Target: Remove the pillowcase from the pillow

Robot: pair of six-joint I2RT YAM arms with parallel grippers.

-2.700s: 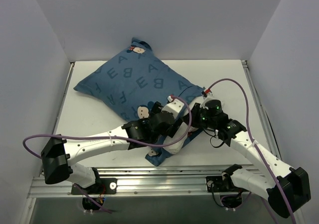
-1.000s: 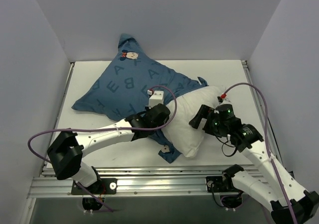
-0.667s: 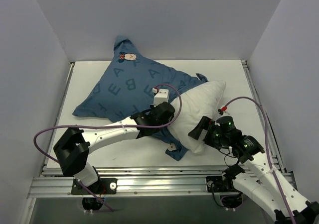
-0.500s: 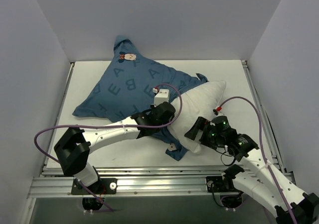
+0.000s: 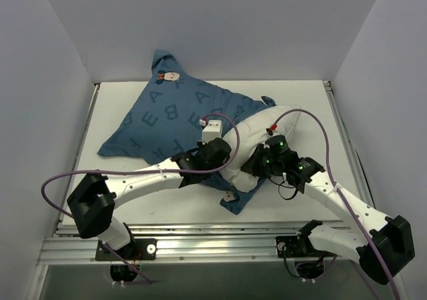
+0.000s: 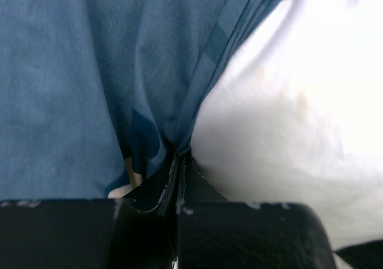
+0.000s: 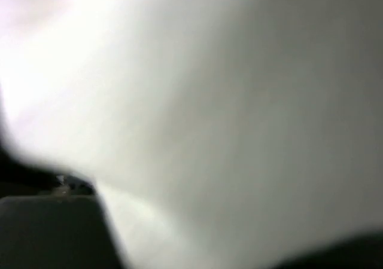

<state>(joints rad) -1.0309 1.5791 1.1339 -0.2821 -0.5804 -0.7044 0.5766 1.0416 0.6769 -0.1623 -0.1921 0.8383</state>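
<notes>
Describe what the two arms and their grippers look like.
Both the left arm and right arm have white tubular links with black joint housings. A purple cable loops along each. The left gripper and right gripper are black; green lights glow at the right wrist.

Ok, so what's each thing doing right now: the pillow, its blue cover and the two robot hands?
pillowcase: partly on the pillow, rumpled, its open edge pinched.
pillow: one white end sticking out of the pillowcase, the rest inside.
left gripper: shut on the pillowcase edge.
right gripper: against the bare end of the pillow; can't tell if it is open or shut.
</notes>
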